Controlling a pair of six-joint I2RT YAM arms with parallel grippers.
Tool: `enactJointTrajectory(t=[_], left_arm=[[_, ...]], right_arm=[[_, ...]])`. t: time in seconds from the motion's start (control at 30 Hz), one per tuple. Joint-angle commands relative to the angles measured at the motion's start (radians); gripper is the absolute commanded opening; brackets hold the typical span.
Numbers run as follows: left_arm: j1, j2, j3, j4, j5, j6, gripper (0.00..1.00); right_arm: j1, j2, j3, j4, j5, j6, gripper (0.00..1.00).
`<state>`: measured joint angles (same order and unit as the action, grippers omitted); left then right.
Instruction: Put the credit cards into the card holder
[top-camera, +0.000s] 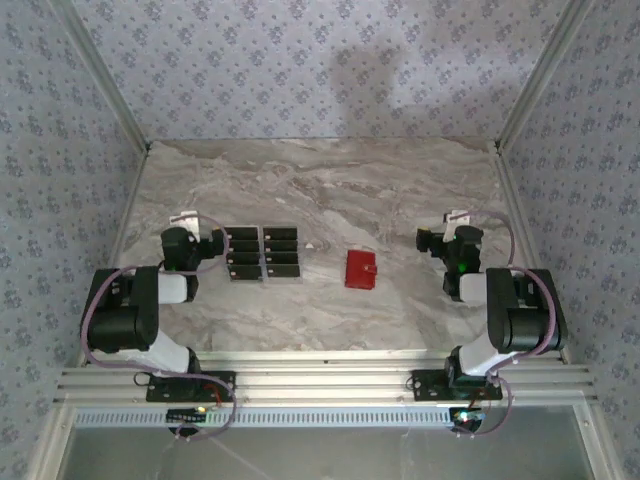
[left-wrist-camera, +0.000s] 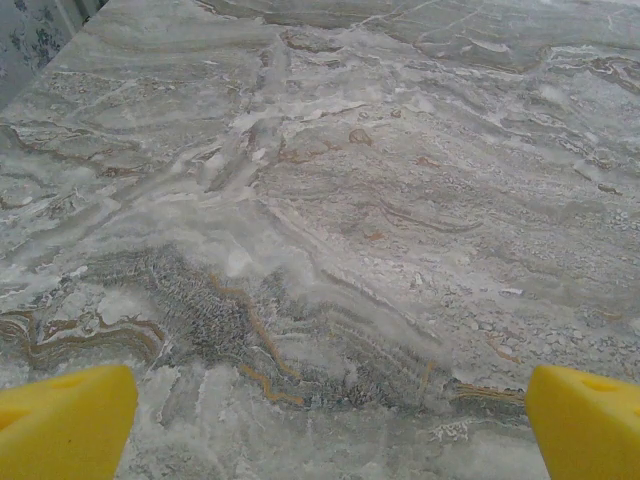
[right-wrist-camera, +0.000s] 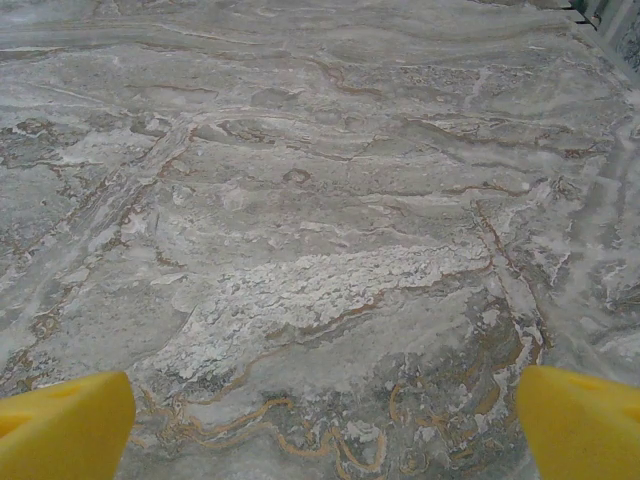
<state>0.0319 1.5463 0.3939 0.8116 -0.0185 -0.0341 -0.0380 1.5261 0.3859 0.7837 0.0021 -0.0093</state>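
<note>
Cards (top-camera: 263, 253): eight black cards, flat on the table, set in a tidy block two across and four deep. Thin pale lines show between them. Whether the neighbours touch cannot be told.
Card position: left half of the table, just to the right of the left arm's wrist and well apart from the right arm.
Holder (top-camera: 361, 269): small red wallet, closed and lying flat, with a small clasp on its right side.
Holder position: near the table's middle, right of the card block with bare marble between the two. It lies between the cards and the right arm and touches neither.
Left gripper (left-wrist-camera: 325, 415): jaws spread wide. The yellow fingertips (left-wrist-camera: 62, 420) sit at the bottom corners of its wrist view, with bare marble between them. It holds nothing.
Right gripper (right-wrist-camera: 325, 420): jaws spread wide, with the yellow fingertips (right-wrist-camera: 580, 420) at the bottom corners and bare marble between them. It holds nothing.
Arms: both folded low at the near edge, wrists pointing toward the far wall.
Table (top-camera: 400, 190): grey and brown veined marble.
Walls (top-camera: 300, 60): pale patterned paper on three sides.
Rail (top-camera: 330, 385): ribbed metal strip at the near edge, carrying both arm bases.
</note>
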Motion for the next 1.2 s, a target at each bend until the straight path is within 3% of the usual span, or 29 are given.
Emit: enactJointTrajectory(t=[0.0,1.17], left_arm=[[0.003,-0.010,0.021,0.004,0.012,0.000,1.00],[0.006,-0.018,0.017,0.006,-0.005,-0.016,1.00]], right_arm=[[-0.002,-0.001,0.007,0.017,-0.002,-0.018,1.00],[-0.020,-0.027,-0.002,0.013,-0.026,-0.001,1.00]])
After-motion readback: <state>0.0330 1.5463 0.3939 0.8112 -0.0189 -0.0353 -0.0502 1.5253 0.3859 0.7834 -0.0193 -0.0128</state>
